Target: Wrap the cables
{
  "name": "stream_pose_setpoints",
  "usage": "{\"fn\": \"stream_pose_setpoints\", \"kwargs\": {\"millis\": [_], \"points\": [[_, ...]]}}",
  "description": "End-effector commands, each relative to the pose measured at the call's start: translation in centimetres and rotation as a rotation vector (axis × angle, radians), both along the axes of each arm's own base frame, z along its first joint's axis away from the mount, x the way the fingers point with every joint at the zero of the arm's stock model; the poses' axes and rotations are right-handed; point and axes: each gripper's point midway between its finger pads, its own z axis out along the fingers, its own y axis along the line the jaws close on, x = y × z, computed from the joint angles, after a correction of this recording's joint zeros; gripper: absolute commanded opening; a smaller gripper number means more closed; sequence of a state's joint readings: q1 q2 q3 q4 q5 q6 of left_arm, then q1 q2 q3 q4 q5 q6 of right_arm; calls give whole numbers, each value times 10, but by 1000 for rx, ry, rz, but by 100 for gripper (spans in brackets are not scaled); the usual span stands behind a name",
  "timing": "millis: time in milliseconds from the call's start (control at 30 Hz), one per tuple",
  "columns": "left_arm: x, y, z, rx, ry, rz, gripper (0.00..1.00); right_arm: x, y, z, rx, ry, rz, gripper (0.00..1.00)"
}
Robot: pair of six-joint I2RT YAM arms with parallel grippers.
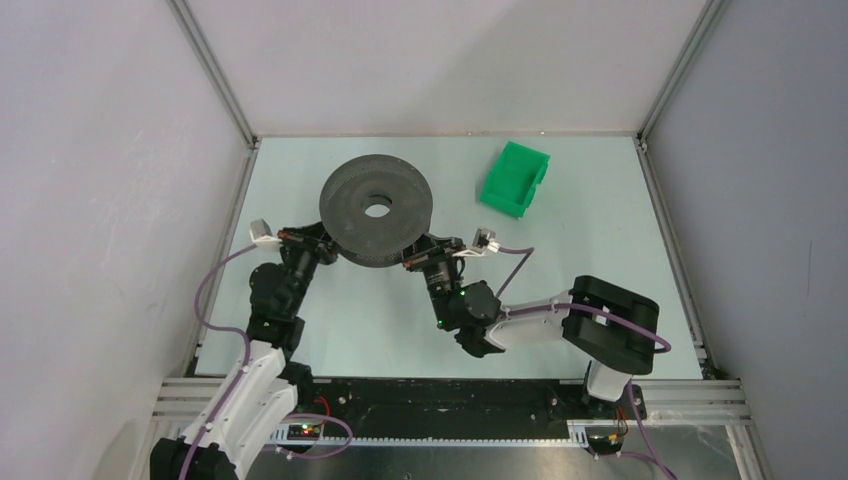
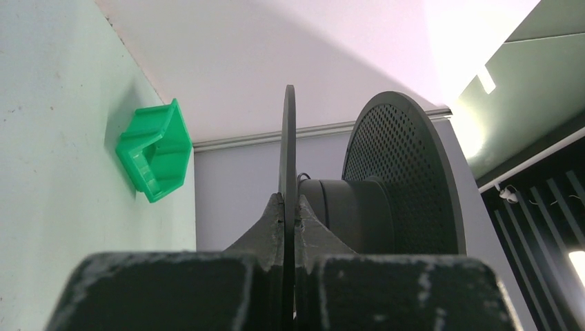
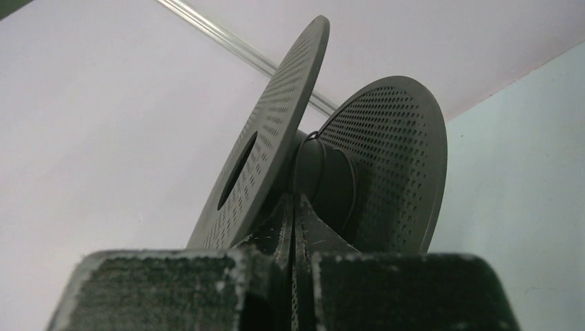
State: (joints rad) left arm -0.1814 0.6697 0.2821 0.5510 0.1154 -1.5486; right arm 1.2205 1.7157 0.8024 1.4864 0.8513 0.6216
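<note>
A hair-thin dark wire [image 3: 308,136] is looping round the hub of the reel [image 1: 377,208], near the table's [image 1: 600,250] far edge; left gripper [image 2: 288,207] is clamping a flange and right gripper [image 3: 293,203] the wire.

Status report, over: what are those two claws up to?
Left gripper shut on reel rim, right gripper on thin cable. Thin cable looped round hub. Green bin well clear.

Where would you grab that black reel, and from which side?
By the rim of a flange, edge-on from outside, as the left gripper does now. Each flange is a thin flat disc that slips between the fingers; the hub between them looks too wide, and it carries the wire.
</note>
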Motion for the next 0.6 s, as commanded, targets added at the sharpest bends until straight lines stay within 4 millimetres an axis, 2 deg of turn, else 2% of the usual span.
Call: {"fn": "stream_pose_setpoints", "kwargs": {"millis": [0,33,67,100,200,300,400,567], "points": [[-17,-2,70,-105,-185,-40,0,9,2,-19,-89,31,-50,0],[-17,-2,69,-105,-184,-41,0,11,2,-27,-110,46,-50,0],[-17,-2,68,-107,-182,-40,0,12,0,-26,-95,55,-43,0],[-18,-2,67,-107,-181,-39,0,13,-2,-34,-114,69,-43,2],[-18,-2,67,-109,-181,-41,0,15,-13,-37,-100,86,-47,11],[-18,-2,67,-106,-182,-40,0,15,-26,-45,-107,102,-56,15],[-17,-2,66,-104,-180,-41,0,17,-36,-43,-98,105,-63,17],[-15,-3,65,-101,-178,-42,0,12,-41,-34,-120,59,-53,20]]}}
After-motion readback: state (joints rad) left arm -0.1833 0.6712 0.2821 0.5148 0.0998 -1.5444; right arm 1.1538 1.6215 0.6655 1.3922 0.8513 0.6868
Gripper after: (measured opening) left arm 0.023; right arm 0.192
